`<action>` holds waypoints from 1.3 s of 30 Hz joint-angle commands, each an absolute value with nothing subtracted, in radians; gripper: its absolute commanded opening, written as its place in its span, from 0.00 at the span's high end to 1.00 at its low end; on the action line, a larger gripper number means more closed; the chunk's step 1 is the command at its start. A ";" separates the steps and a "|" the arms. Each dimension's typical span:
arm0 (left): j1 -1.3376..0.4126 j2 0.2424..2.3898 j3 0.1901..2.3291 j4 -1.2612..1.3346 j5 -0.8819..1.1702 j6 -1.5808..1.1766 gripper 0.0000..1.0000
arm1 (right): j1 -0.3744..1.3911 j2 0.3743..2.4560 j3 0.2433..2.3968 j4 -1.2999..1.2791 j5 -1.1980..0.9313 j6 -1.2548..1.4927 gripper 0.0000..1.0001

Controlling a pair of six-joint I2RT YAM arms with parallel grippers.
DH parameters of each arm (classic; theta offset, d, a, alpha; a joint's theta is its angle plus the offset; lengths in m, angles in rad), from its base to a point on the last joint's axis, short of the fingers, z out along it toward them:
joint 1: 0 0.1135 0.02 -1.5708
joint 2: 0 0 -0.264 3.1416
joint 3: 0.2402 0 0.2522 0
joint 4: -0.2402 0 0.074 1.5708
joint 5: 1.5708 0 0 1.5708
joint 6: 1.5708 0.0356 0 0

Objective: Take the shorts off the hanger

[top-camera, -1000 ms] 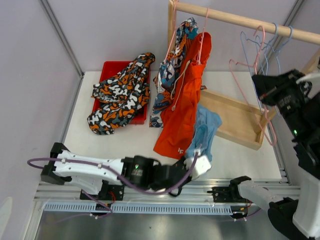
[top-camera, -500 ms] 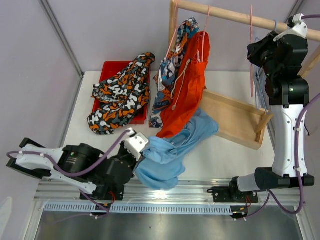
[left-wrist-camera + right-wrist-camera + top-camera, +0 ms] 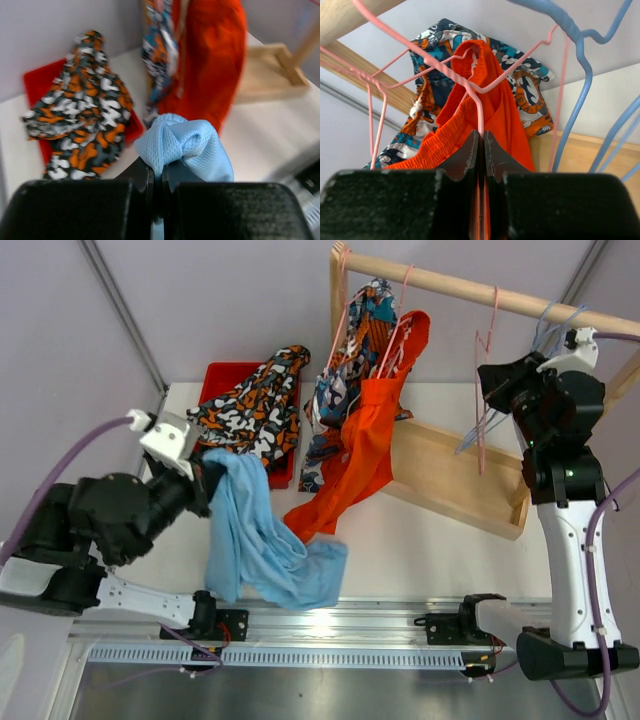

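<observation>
a: where are the blue shorts (image 3: 255,540)?

b: off the rail (image 3: 460,288). the left gripper (image 3: 159,172) is pinched closed on a bunch of them. they trail down from it to the table (image 3: 430,540), toward the near edge and right.

a: and the right gripper (image 3: 481,139)?

b: clamped on a pink hanger (image 3: 480,116). the red bin (image 3: 222,375) sits just beyond the left gripper, so that arm is nearer, a likely drop spot.
</observation>
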State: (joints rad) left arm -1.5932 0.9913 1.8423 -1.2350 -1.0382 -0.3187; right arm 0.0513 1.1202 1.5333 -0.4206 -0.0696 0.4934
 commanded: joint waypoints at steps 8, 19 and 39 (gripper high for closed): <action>-1.007 1.132 1.951 -0.818 -0.688 0.198 1.00 | 0.048 1.025 1.356 -0.521 -0.137 0.471 1.00; -0.330 1.594 2.560 -0.763 -0.350 0.110 1.00 | 0.048 0.983 1.331 -0.584 -0.160 0.426 0.18; -0.100 1.820 2.002 -0.631 -0.043 -0.103 0.01 | 0.048 0.824 1.600 -0.690 -0.307 0.488 0.01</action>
State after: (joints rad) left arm -0.0681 1.9934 2.0682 -0.6971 -0.0582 -0.0814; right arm 0.0483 0.8101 1.5219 -0.7132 -0.2306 0.4683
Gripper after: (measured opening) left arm 0.993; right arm 0.990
